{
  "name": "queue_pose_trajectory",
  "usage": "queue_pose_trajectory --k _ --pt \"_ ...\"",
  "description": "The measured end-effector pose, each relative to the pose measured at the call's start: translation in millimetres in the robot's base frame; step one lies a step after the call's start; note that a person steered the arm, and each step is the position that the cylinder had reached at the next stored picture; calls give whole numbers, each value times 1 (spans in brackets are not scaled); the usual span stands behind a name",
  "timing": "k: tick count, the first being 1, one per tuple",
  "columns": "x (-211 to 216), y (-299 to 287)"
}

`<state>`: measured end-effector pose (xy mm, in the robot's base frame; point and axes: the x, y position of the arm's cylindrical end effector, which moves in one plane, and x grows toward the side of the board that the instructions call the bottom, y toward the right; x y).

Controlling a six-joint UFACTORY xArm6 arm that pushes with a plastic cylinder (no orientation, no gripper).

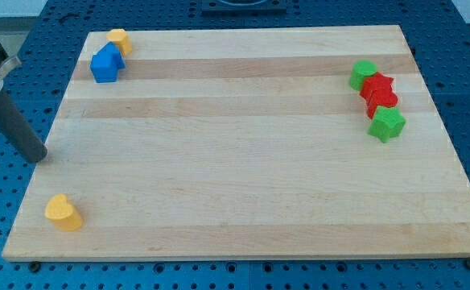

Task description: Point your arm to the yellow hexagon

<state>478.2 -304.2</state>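
A yellow block (120,40), likely the hexagon, sits at the board's top left corner, touching a blue block (105,64) just below and left of it. A second yellow block (63,213), heart-like in shape, lies near the bottom left corner. My tip (35,158) is at the board's left edge, much nearer the second yellow block than the first. It stands well below the blue block and touches no block.
At the view's right, a green block (363,74), a red star (377,84), another red block (382,101) and a green block (388,124) stand bunched in a line. The wooden board (235,161) lies on a blue perforated table.
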Motion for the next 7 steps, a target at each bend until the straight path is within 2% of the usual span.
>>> queue_pose_trajectory --k 2,3,4,5,6,7 --pt "-24 -1" --pt "-86 -1" --pt "-103 -1" --pt "-118 47" --pt "-131 118" --pt "-231 136"
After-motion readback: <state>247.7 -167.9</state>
